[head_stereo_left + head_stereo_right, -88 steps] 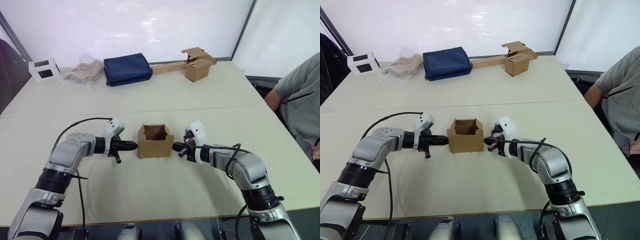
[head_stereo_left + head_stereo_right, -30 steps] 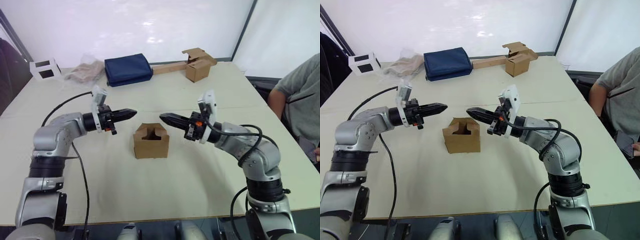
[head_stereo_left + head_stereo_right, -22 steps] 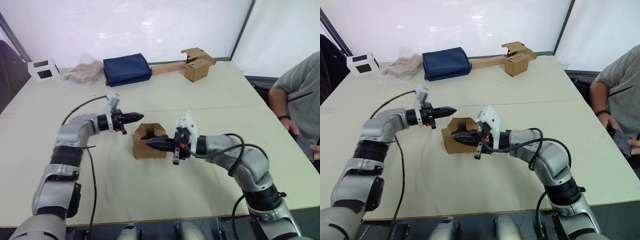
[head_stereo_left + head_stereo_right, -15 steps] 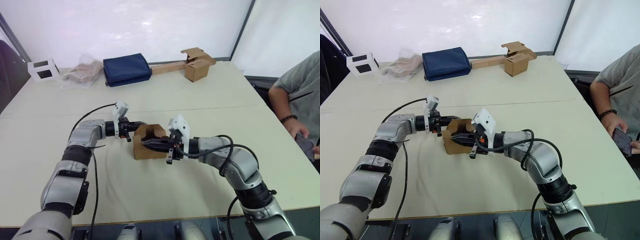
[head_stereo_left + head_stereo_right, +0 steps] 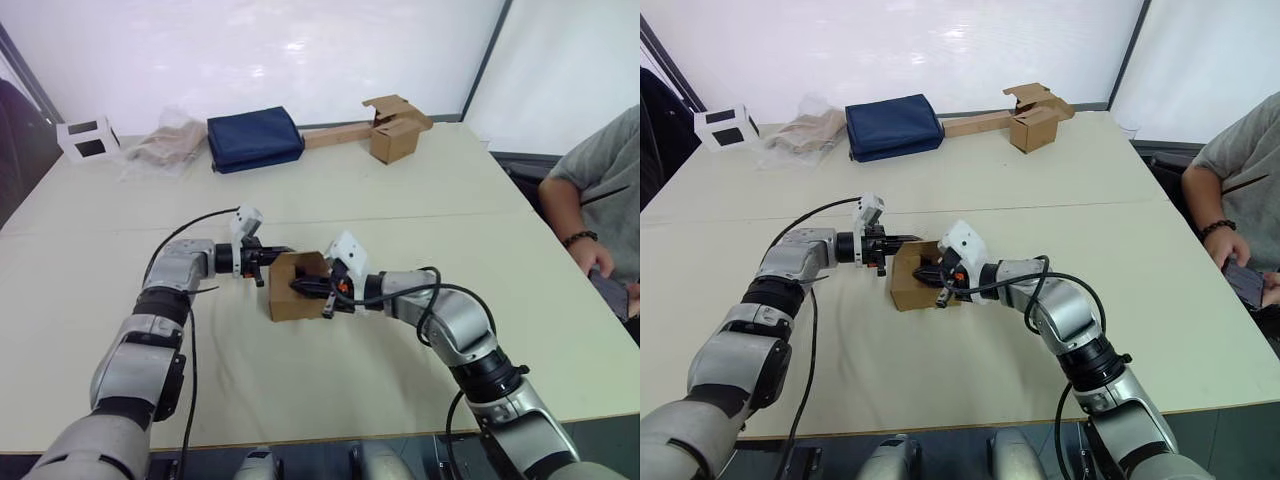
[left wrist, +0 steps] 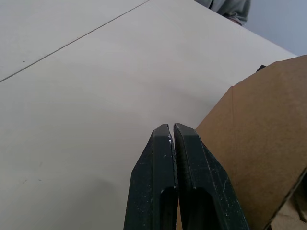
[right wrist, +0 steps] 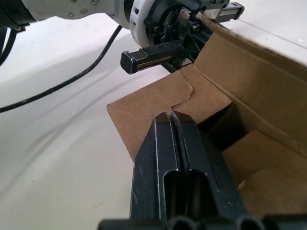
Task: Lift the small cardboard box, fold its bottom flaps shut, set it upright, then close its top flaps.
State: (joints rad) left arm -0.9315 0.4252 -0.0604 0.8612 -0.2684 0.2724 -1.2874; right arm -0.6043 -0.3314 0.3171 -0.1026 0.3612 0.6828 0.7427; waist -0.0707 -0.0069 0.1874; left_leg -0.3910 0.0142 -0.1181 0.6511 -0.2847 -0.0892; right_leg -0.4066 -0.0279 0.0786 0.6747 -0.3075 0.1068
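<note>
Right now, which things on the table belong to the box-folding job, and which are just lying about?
In the job: small cardboard box; left pincer; right pincer.

Lying about: navy bag; second brown box with cardboard strip; white cube; crumpled wrapping.

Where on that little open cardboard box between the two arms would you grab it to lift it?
Probably by its two opposite side walls, one gripper from each side. The small cardboard box sits upright on the table with its top open, so the plain side walls are free to press on. The left gripper and right gripper, both shut, are at its top edge now.
</note>
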